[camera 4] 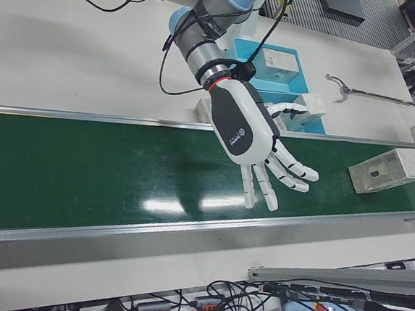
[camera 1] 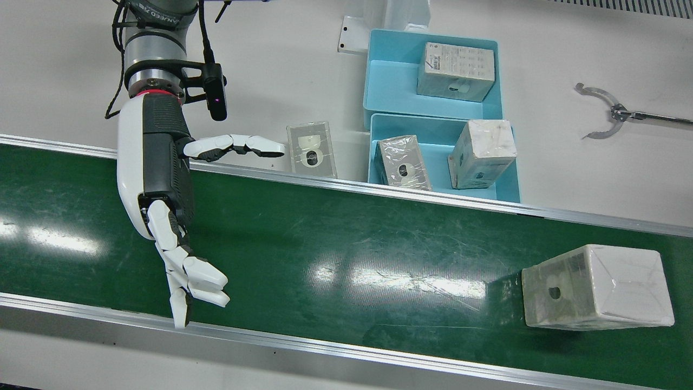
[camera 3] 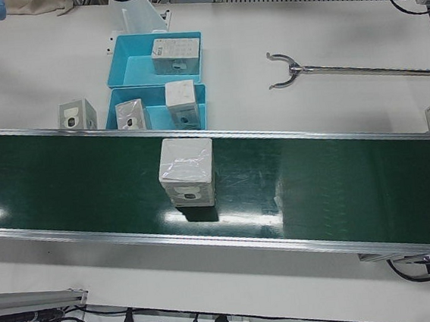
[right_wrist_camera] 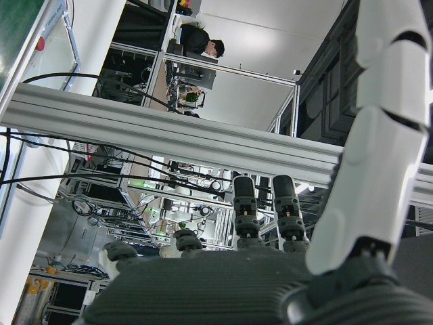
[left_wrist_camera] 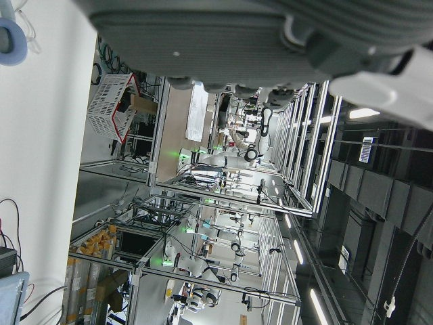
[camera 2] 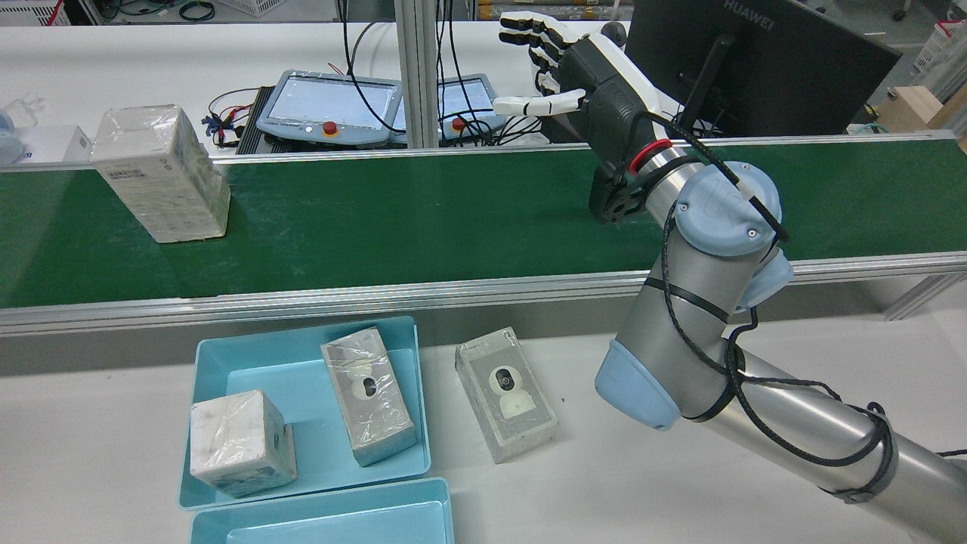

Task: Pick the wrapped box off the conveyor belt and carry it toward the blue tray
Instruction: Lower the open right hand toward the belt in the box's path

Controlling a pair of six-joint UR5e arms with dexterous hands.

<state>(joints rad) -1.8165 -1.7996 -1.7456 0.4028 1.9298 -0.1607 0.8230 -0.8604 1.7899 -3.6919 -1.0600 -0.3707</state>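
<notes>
Belt (camera 1: 325, 238): green, glossy, runs the length of the station; the landmark for all below.
Right hand (camera 1: 162, 184): over the belt, fingers spread, holding nothing, well apart from the box.
Left hand (left_wrist_camera: 270, 40): only its underside shows in its own camera; it is spread open.
Wrapped box (camera 1: 598, 287): stands alone on the belt, toward the robot's left end.
Blue tray (camera 1: 506, 179): just beside the belt's robot-side rail, already holding two boxes; a second tray lies behind it.
Handling: probably light, stiff cardboard under slick film, so likely slippery.
Hold: judged best across two opposite broad faces, thumb against fingers.
</notes>
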